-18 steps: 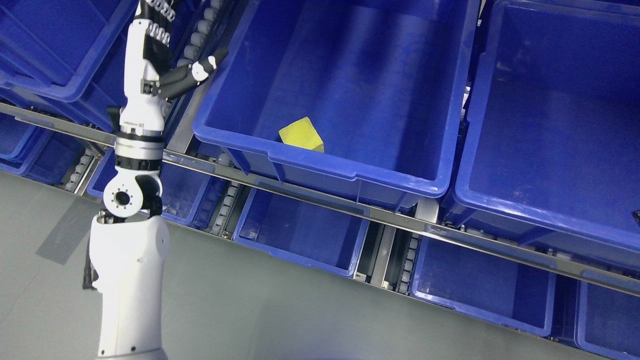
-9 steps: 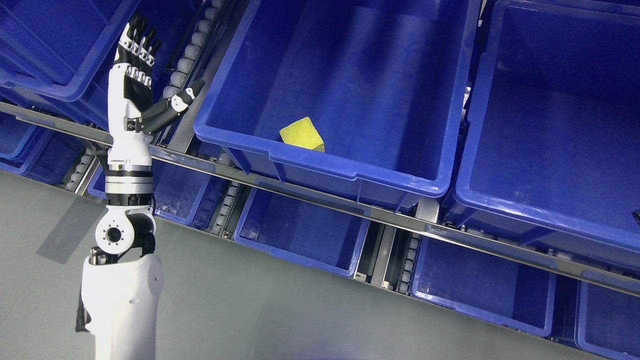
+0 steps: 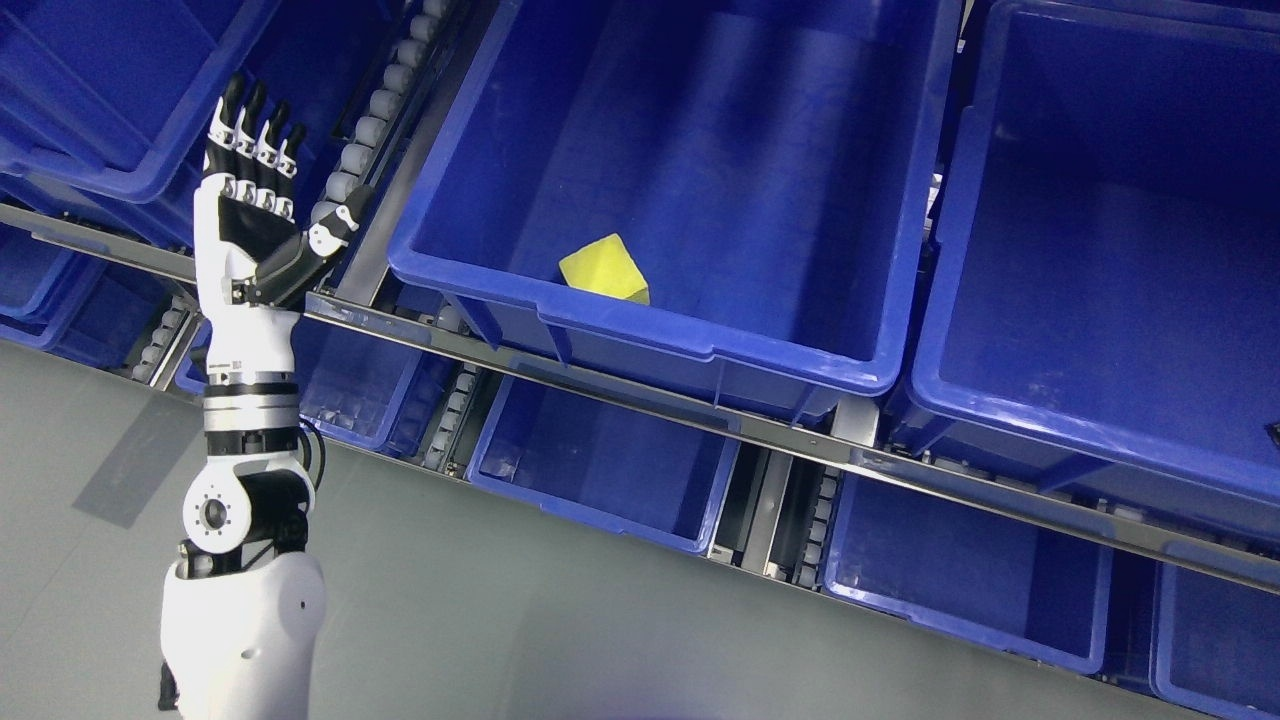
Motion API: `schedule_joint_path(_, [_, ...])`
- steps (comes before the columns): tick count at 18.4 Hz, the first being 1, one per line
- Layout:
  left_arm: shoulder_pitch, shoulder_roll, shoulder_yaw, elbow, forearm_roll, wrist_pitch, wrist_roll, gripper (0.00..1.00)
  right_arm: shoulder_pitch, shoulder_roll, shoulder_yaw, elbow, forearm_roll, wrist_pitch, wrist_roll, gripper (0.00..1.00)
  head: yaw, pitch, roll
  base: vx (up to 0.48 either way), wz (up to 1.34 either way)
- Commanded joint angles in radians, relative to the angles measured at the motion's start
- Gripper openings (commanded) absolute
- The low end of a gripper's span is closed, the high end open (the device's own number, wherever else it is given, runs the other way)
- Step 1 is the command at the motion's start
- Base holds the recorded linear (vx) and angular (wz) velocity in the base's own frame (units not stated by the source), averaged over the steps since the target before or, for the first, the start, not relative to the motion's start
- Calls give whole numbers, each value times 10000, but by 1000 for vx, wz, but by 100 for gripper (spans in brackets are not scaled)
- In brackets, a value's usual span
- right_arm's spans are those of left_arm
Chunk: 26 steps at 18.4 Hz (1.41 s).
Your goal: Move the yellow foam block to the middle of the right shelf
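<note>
The left hand [image 3: 250, 215], fingers spread and empty, has drawn back down toward seven o'clock, well apart from the yellow foam block [image 3: 603, 270], which lies apparently released in the middle bin [image 3: 640, 340], whose raised front rim blocks any renewed reach from below.

A yellow foam block [image 3: 604, 268] is seen sitting on the floor of the big blue bin [image 3: 640, 345], close up against the bin's near wall and a bit left of that wall's middle. It's tilted so one corner points up and away from that wall. Its top face is bright yellow, with a darker side face showing at its lower right.
</note>
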State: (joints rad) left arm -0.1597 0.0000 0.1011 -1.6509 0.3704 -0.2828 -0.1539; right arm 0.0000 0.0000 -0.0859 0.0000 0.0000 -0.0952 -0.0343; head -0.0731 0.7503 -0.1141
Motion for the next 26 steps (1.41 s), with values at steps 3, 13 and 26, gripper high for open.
schedule_joint_path(3, [952, 175, -965, 80, 944, -102, 81, 100, 15, -175, 0, -175, 31, 1, 6, 100, 0, 0, 0, 0, 0])
schedule_joint_path(13, [1827, 175, -246, -656, 944, -301, 66, 100, 15, -175, 0, -175, 31, 1, 6, 100, 0, 1, 0, 0, 0])
schedule_joint_path(26, [2164, 175, 1137, -672, 990, -347, 5, 100, 15, -175, 0, -175, 31, 1, 6, 100, 0, 1, 0, 0, 0])
